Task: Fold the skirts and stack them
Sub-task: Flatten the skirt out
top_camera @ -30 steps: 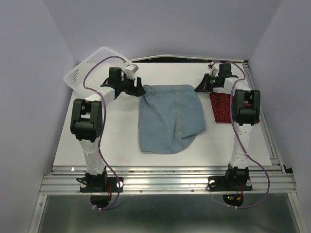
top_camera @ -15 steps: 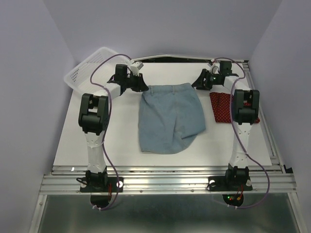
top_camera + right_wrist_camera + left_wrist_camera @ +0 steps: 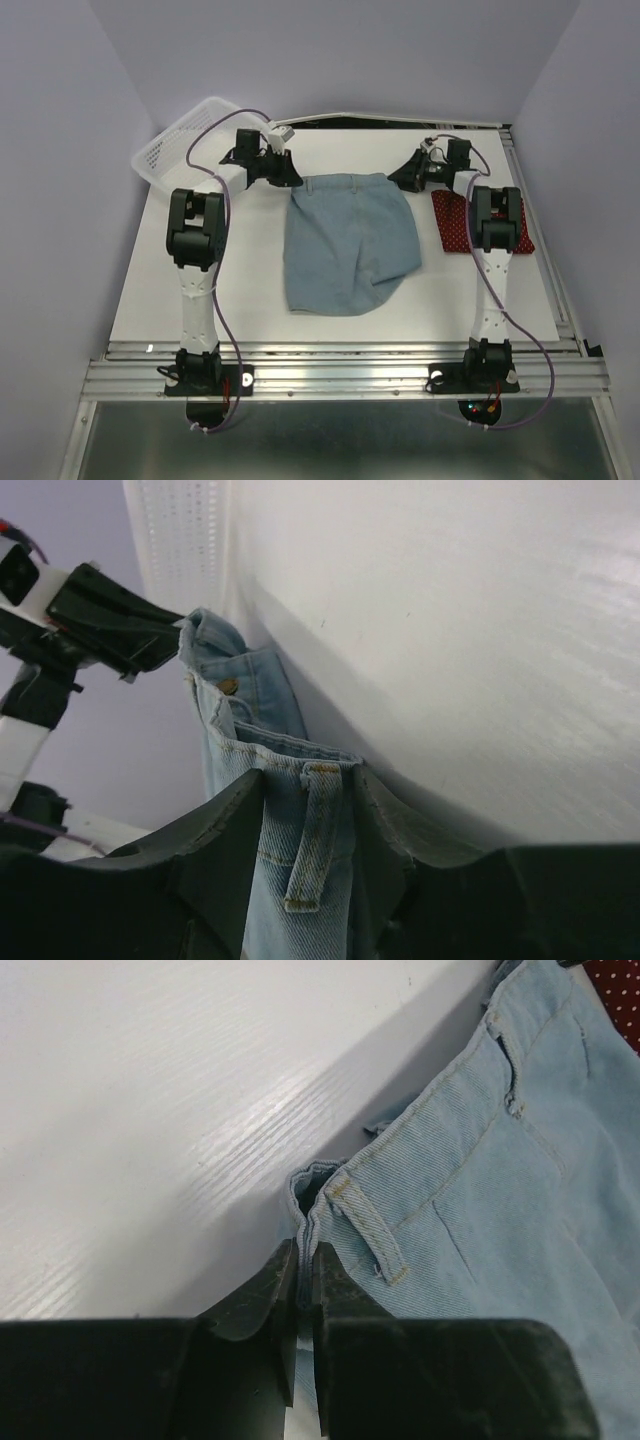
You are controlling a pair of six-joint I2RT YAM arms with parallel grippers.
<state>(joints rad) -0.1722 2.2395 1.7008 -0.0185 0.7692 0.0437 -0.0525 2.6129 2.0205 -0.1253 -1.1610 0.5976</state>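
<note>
The light blue denim skirt (image 3: 350,240) lies flat mid-table, waistband at the far side. My left gripper (image 3: 290,180) is at its far left corner. In the left wrist view that gripper (image 3: 303,1252) is shut on the waistband edge of the denim skirt (image 3: 500,1180). My right gripper (image 3: 398,182) is at the far right corner. In the right wrist view the gripper (image 3: 305,780) is open, its jaws straddling the waistband and a belt loop of the denim skirt (image 3: 300,850). The dark red dotted skirt (image 3: 455,225) lies to the right, partly under the right arm.
A white mesh basket (image 3: 185,145) leans at the far left corner of the table and also shows as a mesh basket (image 3: 180,530) in the right wrist view. The enclosure walls stand close on both sides. The table's right edge (image 3: 545,270) runs beside the red skirt.
My left gripper moved right onto the skirt's far left corner and shut on it. My right gripper opened and moved in over the far right corner of the waistband.
</note>
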